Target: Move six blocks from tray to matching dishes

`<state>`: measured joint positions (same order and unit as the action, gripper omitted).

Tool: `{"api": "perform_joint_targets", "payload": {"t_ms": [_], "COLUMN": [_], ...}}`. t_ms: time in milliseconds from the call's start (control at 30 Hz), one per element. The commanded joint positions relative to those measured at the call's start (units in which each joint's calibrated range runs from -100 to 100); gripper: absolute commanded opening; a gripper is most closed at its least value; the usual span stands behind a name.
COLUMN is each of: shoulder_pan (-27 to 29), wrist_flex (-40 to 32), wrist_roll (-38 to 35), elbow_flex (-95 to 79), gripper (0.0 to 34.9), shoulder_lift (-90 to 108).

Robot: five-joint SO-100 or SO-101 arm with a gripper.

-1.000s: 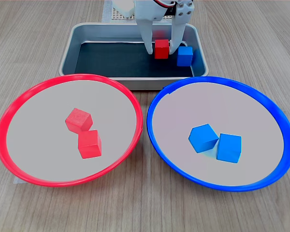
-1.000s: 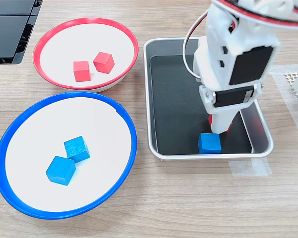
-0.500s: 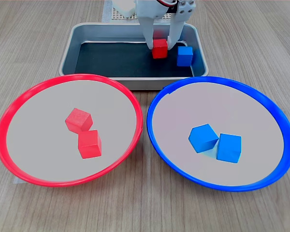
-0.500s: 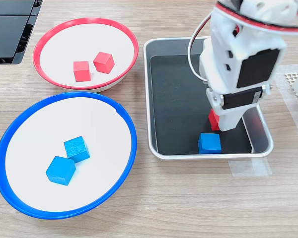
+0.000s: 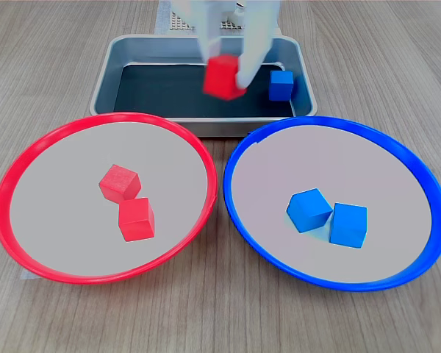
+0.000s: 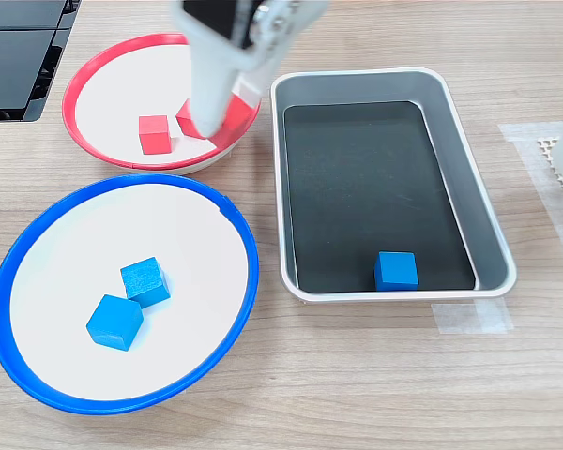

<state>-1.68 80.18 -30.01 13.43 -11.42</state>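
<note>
The gripper hangs in the air, blurred in both exterior views, with a red cube pinched between its fingers. In the first exterior view the cube sits above the tray, tilted a little in the grip. In the second exterior view the arm shows over the red dish near its tray-side rim, and the carried cube is hard to tell from the gripper's blur there.

Score so far: two red cubes lie touching in the red dish, two blue cubes lie touching in the blue dish, and one blue cube waits alone in the tray's corner, at the first exterior view's right.

How will these cubes handle? They look small, stiff and light, matte rather than slick, so a modest squeeze on two opposite flat faces should do. A corner-to-corner hold would likely let one twist, and the tilt here hints at that. For the last blue cube, the near tray walls look like the snag: fingers probably want the faces with free space beside them.
</note>
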Motion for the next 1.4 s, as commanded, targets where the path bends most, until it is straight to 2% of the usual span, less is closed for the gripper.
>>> {"api": "perform_joint_targets", "payload": {"t_ms": [0, 133, 167, 233, 267, 367, 433, 500, 600, 633, 667, 1000, 1067, 1167, 1233, 1367], "shoulder_pan": [6.90, 10.39, 10.95, 11.61, 11.61, 11.23, 10.48, 9.35, 6.43, 5.49, 4.27, -5.42, -8.06, -10.88, -12.30, -14.55], "wrist_flex": [-14.35, -23.27, -24.83, -27.39, -27.89, -27.64, -26.57, -23.43, -16.33, -14.60, -13.44, -13.53, -11.30, -9.56, -8.57, -9.48], "wrist_roll": [0.39, -1.56, -2.64, -3.47, -3.61, -3.37, -2.44, -0.93, 2.44, 3.81, 5.37, 25.59, 30.43, 33.11, 33.65, 34.63], "elbow_flex": [3.46, 0.73, -0.64, -3.37, -4.19, -5.65, -6.47, -7.19, -11.11, -13.11, -16.21, -42.42, -44.88, -47.34, -48.07, -48.89], "gripper": [0.0, 0.1, 2.2, 15.2, 18.5, 20.6, 19.2, 15.8, 6.9, 2.5, 0.3, 0.2, 3.3, 12.7, 13.8, 18.6], "shoulder_lift": [-6.19, -9.69, -9.86, -9.86, -9.51, -7.30, -4.65, -1.33, 4.98, 6.95, 8.99, 18.72, 18.72, 18.97, 19.06, 18.37]}}
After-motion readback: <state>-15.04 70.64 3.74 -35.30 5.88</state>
